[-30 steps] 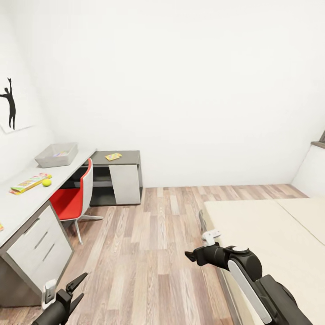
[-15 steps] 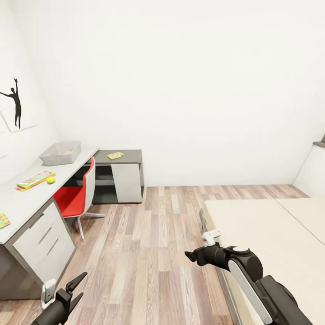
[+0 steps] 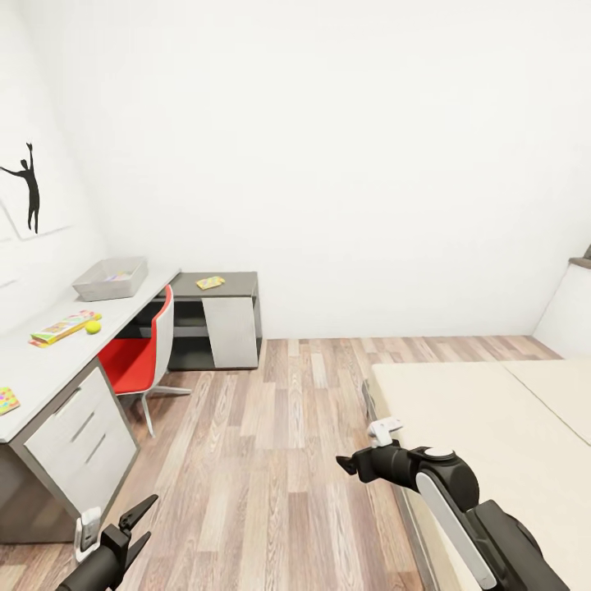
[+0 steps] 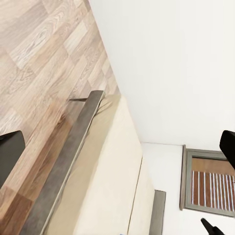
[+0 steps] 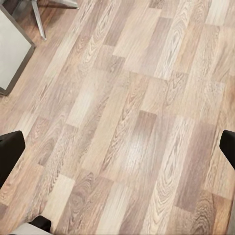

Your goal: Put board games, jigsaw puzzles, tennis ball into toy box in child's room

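Open wooden floor (image 3: 271, 427) between white-topped bench (image 3: 49, 361), left, and beige bed (image 3: 492, 427), right; light grey toy box (image 3: 111, 279) far left of both spread, empty fingers (image 3: 135, 517).

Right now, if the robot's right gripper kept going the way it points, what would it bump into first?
Probably the wooden floor. The right gripper camera looks along its fingers at bare planks, with nothing visibly in between.

Child's room, off-task furnishings

A red-seated swivel chair with a white shell (image 3: 135, 361) is standing on wood-plank flooring (image 3: 271, 460), beside a low dark grey-topped cabinet (image 3: 217, 320); a black dancer silhouette picture (image 3: 29, 193) is hanging on the white wall.
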Robot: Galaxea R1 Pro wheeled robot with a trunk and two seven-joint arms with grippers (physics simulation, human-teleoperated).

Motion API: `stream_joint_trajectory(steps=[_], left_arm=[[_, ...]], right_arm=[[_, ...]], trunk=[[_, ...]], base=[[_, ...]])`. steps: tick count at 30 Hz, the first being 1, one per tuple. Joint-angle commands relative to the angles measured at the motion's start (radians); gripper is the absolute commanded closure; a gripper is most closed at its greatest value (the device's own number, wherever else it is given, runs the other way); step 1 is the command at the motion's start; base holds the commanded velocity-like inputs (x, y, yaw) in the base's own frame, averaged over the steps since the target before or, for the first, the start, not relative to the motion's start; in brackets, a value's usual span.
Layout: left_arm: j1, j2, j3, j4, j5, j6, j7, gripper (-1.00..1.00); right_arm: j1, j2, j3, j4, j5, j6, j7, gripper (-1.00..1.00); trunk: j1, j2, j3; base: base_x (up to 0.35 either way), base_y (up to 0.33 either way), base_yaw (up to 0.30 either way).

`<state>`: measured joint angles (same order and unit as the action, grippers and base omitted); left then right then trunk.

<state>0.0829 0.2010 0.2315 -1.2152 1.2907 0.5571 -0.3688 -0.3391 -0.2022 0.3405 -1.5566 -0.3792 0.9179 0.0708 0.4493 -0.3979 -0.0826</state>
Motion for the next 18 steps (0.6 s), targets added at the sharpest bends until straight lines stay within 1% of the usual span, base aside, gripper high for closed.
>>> stream_joint_trajectory(steps=[1,7,18], left_arm=[[0.0,0.0,0.002,0.0,0.007,0.008,0.001,-1.0],[0.0,0.0,-0.001,-0.001,0.007,0.007,0.005,-1.0],[0.0,0.0,0.001,-0.001,0.007,0.007,0.002,-1.0]], right_arm=[[-0.001,-0.001,0.001,-0.003,0.009,0.004,0.007,-1.0],[-0.001,-0.002,-0.001,-0.009,0.009,0.004,0.007,-1.0],[0.007,-0.002,0.0,-0.026,0.009,0.004,0.007,-1.0]], trunk=[[0.001,-0.002,-0.002],[0.001,-0.002,-0.002],[0.001,-0.002,-0.002]], base=[[-0.002,-0.001,0.0],[-0.004,0.0,0.0],[-0.044,-0.022,0.0]])
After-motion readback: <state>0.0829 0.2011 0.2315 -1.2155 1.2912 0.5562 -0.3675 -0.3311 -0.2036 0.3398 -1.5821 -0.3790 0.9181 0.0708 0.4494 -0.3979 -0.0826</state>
